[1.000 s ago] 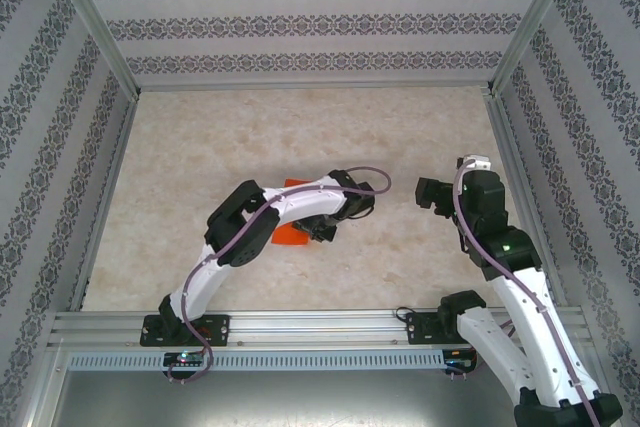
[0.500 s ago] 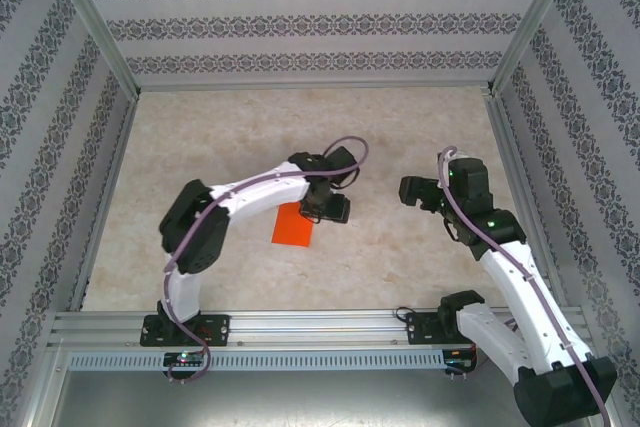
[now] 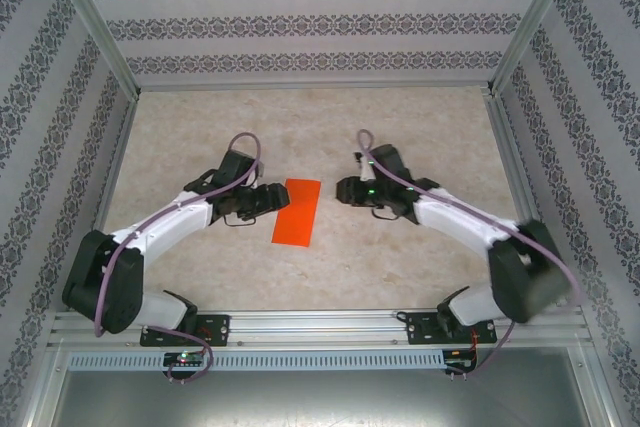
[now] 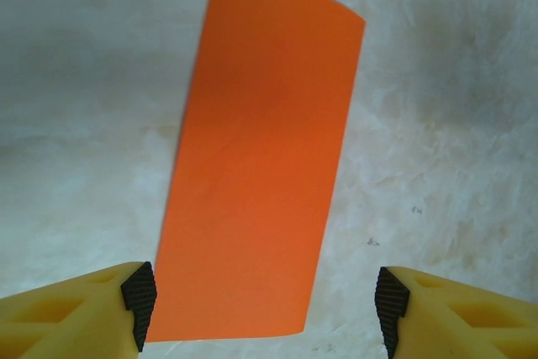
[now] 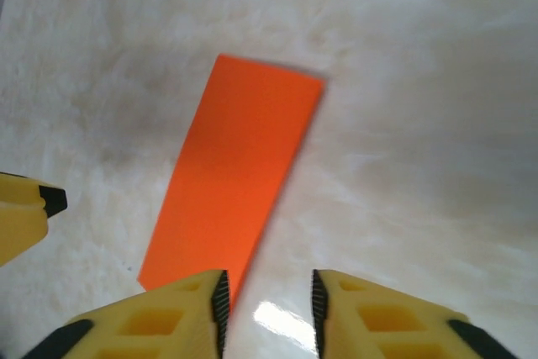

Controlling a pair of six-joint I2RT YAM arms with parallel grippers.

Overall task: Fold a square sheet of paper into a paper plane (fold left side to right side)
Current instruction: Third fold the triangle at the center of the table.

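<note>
Top view. The square sheet of paper (image 3: 297, 212) lies flat on the pale marbled table (image 3: 420, 127), near its middle. It shows as a long, narrow orange rectangle with its long axis running away from my bases and tilted slightly to the right. My left gripper (image 3: 273, 197) reaches in from the left and sits just beside the paper's left long edge. My right gripper (image 3: 343, 190) reaches in from the right, with a strip of bare table between it and the paper's right long edge. The two grippers face each other across the sheet. A purple cable (image 3: 240, 142) loops above my left wrist. Patterned walls (image 3: 300, 27) close the table on three sides, and an aluminium rail (image 3: 300, 325) carries my bases at the near edge.

Left wrist view. My left jaws stand wide. The left black pad (image 4: 139, 294) sits at the paper's near corner; I cannot tell whether it touches. The right pad (image 4: 391, 300) is well clear of the paper, over bare table. The sheet's short near edge lies between the two pads.

Right wrist view. My right jaws stand narrow, with a slim gap in which glossy table surface shows. One finger (image 5: 168, 321) overlaps the paper's near corner in this view; contact cannot be judged. A fingertip of my left gripper (image 5: 25, 216) enters at the left edge, beside the paper.
</note>
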